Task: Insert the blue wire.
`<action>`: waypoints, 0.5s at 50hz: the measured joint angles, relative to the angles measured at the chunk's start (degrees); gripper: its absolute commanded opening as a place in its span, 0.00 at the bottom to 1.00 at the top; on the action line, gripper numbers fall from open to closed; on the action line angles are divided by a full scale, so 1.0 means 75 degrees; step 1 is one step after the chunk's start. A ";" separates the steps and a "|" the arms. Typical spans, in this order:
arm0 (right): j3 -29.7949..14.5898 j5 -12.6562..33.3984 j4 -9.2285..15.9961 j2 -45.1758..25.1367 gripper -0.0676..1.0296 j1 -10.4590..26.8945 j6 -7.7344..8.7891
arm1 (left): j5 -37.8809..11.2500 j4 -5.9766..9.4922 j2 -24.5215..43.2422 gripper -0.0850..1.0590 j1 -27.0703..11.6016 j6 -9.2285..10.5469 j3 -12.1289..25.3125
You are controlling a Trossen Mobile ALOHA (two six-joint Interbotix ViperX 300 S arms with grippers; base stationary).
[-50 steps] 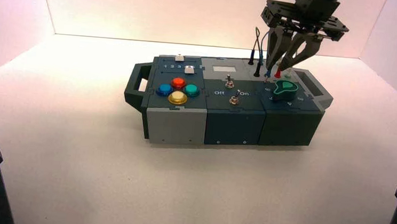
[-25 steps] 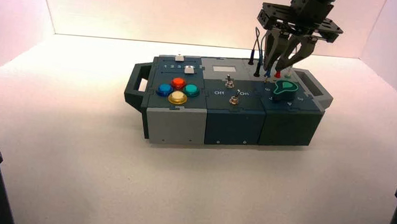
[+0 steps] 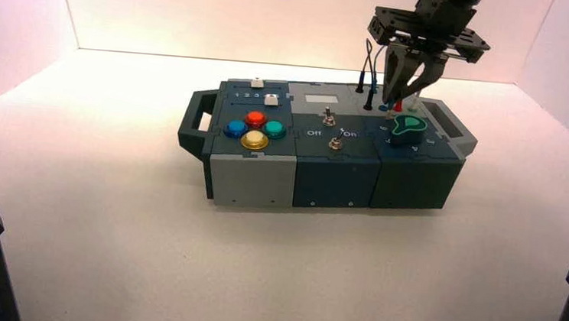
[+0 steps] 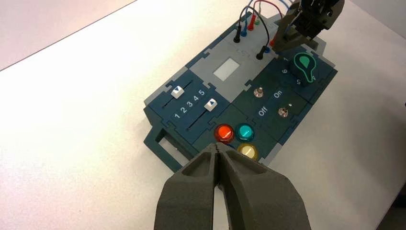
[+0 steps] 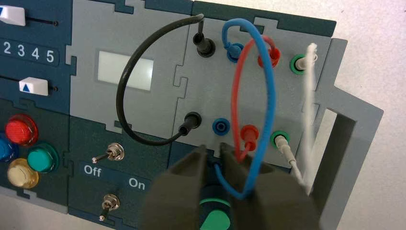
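In the upper right of the high view, the right claw [image 3: 391,100] hangs over the far right part of the box [image 3: 333,183], its fingers closed together on the near plug end of the blue wire [image 5: 270,88]. A metal pin [image 3: 388,115] pokes out just below the fingertips, near the green knob [image 3: 408,130], clear of any socket. The wire's other end sits in the far blue socket [image 5: 233,52], and the lead arches from there back to the claw.

The near blue socket [image 5: 221,126] lies open, just beside the claw, between the near ends of the black wire [image 5: 122,91] and the red wire [image 5: 235,91]. Both of those are plugged in at both ends, and so is the white wire [image 5: 309,110] further right. The blue lead passes over the red one.

The left claw [image 4: 216,146] waits off to the left, its arm just peeking in at the top left of the high view; its fingers are shut with nothing between them. The box sits on the pale surface [image 3: 257,273], coloured buttons [image 3: 255,130] toward its left end.
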State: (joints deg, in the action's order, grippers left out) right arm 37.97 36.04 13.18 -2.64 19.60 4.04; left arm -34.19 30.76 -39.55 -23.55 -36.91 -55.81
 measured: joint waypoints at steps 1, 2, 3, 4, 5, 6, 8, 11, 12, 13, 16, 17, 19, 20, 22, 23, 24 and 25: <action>0.0000 0.0000 0.0000 0.0000 0.03 0.0000 0.0000 | 0.0000 0.0000 0.0000 0.05 -0.0012 0.0000 0.0000; 0.0012 0.0000 -0.0012 0.0000 0.03 0.0000 0.0000 | 0.0000 0.0000 0.0012 0.05 -0.0012 0.0000 0.0000; 0.0000 0.0012 -0.0012 0.0000 0.03 -0.0012 0.0012 | 0.0000 0.0000 0.0012 0.05 -0.0012 0.0000 0.0000; 0.0000 0.0000 0.0000 0.0000 0.03 0.0000 0.0012 | 0.0012 0.0000 0.0012 0.05 0.0000 0.0000 0.0000; 0.0000 0.0012 -0.0012 0.0000 0.04 0.0000 0.0012 | 0.0012 0.0000 0.0012 0.05 -0.0012 0.0000 0.0000; 0.0000 0.0000 -0.0012 0.0000 0.03 0.0000 0.0012 | 0.0012 0.0000 0.0012 0.05 -0.0012 -0.0012 0.0000; 0.0000 0.0000 -0.0012 0.0023 0.03 0.0000 0.0012 | 0.0012 0.0000 0.0012 0.05 -0.0012 0.0000 0.0000; 0.0000 0.0000 -0.0012 0.0047 0.03 0.0000 0.0012 | 0.0012 0.0000 0.0012 0.05 0.0000 0.0000 0.0000; 0.0000 0.0012 -0.0012 0.0105 0.03 0.0000 0.0023 | 0.0012 0.0000 0.0012 0.05 0.0000 0.0000 0.0000; 0.0000 0.0000 0.0000 0.0117 0.03 0.0000 0.0023 | 0.0012 0.0000 0.0012 0.05 0.0000 0.0000 0.0000; 0.0012 0.0047 0.0000 0.0246 0.04 0.0000 0.0023 | 0.0012 0.0000 0.0012 0.05 -0.0012 0.0000 0.0000; 0.0000 0.0070 0.0000 0.0328 0.04 0.0000 0.0012 | 0.0012 0.0000 0.0012 0.05 0.0000 -0.0012 0.0000; 0.0000 0.0094 -0.0012 0.0363 0.03 0.0000 0.0023 | 0.0012 -0.0012 0.0012 0.05 -0.0012 -0.0012 0.0000; 0.0012 0.0105 -0.0012 0.0410 0.04 0.0000 0.0023 | 0.0012 0.0000 0.0012 0.05 -0.0012 0.0000 0.0000; 0.0012 0.0129 0.0000 0.0516 0.04 0.0000 0.0012 | 0.0023 -0.0012 0.0012 0.05 -0.0012 0.0000 0.0000; 0.0023 0.0141 -0.0012 0.0551 0.04 0.0000 0.0023 | 0.0023 -0.0012 0.0000 0.05 -0.0012 0.0000 0.0000; 0.0023 0.0129 -0.0012 0.0563 0.04 0.0000 0.0012 | 0.0035 -0.0012 0.0000 0.05 -0.0012 0.0000 0.0000; 0.0035 0.0129 -0.0012 0.0621 0.04 0.0000 0.0023 | 0.0035 -0.0012 0.0012 0.05 -0.0012 0.0000 0.0000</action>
State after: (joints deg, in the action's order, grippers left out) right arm 38.23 37.00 13.10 2.02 19.60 4.22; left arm -33.93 30.67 -39.46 -23.64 -36.91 -55.81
